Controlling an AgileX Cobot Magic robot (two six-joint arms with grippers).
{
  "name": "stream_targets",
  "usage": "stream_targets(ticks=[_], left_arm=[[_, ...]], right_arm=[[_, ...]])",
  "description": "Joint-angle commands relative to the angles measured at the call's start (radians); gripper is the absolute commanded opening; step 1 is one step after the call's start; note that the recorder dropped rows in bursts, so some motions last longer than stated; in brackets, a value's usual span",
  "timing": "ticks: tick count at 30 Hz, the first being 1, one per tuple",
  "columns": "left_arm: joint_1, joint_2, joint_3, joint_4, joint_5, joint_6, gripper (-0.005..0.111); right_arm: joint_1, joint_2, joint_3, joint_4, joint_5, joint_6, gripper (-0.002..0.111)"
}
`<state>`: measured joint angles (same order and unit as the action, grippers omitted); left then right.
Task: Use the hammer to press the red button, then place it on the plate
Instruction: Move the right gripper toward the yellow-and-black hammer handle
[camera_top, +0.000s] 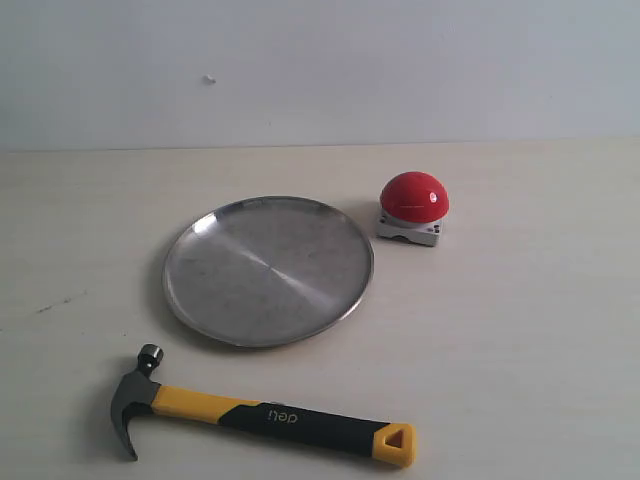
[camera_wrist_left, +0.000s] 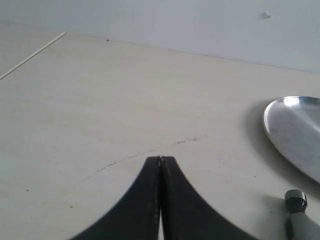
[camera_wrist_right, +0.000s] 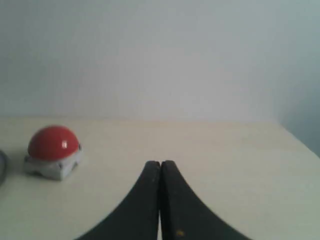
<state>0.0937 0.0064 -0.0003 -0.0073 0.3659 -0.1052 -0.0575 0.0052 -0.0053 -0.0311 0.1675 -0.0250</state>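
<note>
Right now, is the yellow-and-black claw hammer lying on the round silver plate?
No, the hammer lies on the table, apart from the plate.

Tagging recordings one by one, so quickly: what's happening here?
Nothing is being handled yet. The hammer lies untouched on the table, on the near side of the plate in the exterior view, and the plate holds nothing. The red button sits just right of the plate. The left gripper and right gripper are both shut and empty, touching nothing.
</note>
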Motion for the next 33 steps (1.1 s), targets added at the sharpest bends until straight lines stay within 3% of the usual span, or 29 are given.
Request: stream_targets(ticks=[1, 11, 14, 16, 20, 22, 24, 25, 27, 29, 30, 33], left_arm=[[-0.003, -0.006, 0.0, -0.009, -0.005, -0.004, 0.0], [-0.003, -0.006, 0.0, -0.009, -0.005, -0.004, 0.0], [-0.003, -0.006, 0.0, -0.009, -0.005, -0.004, 0.0], [-0.003, -0.006, 0.0, -0.009, -0.005, -0.004, 0.0], [-0.003, -0.006, 0.0, -0.009, -0.005, -0.004, 0.0], [-0.003, -0.006, 0.0, -0.009, -0.005, -0.004, 0.0], [-0.003, -0.006, 0.0, -0.009, -0.005, -0.004, 0.0], [-0.003, -0.006, 0.0, -0.009, -0.005, -0.004, 0.0], [-0.003, -0.006, 0.0, -0.009, -0.005, -0.004, 0.0], [-0.003, -0.006, 0.0, -0.009, -0.005, -0.004, 0.0], [-0.003, -0.006, 0.0, -0.009, -0.005, -0.004, 0.0], [-0.003, -0.006, 0.0, -0.009, -0.005, -0.004, 0.0]], right_arm=[[-0.007, -0.005, 0.005, 0.088, -0.225, 0.005, 0.0], [-0.007, -0.005, 0.005, 0.219, -0.853, 0.155, 0.0], [-0.007, -0.005, -0.009, 0.215, -0.923, 0.23, 0.0], [-0.007, 0.065, -0.099, 0.178, -0.853, 0.364, 0.0], [-0.007, 0.407, -0.35, 0.144, -0.703, 0.389, 0.0], [-0.007, 0.619, -0.521, -0.007, -0.542, 0.412, 0.0], [-0.007, 0.914, -0.756, -0.266, -0.244, 0.569, 0.0], [0.002, 0.982, -0.815, -0.31, -0.15, 0.579, 0.0], [0.066, 1.15, -0.972, -0.319, 0.13, 0.434, 0.0], [0.153, 1.301, -1.131, -0.148, 0.412, 0.078, 0.0], [0.203, 1.381, -1.213, 0.042, 0.587, -0.159, 0.0], [0.288, 1.501, -1.313, 0.353, 0.823, -0.48, 0.0]])
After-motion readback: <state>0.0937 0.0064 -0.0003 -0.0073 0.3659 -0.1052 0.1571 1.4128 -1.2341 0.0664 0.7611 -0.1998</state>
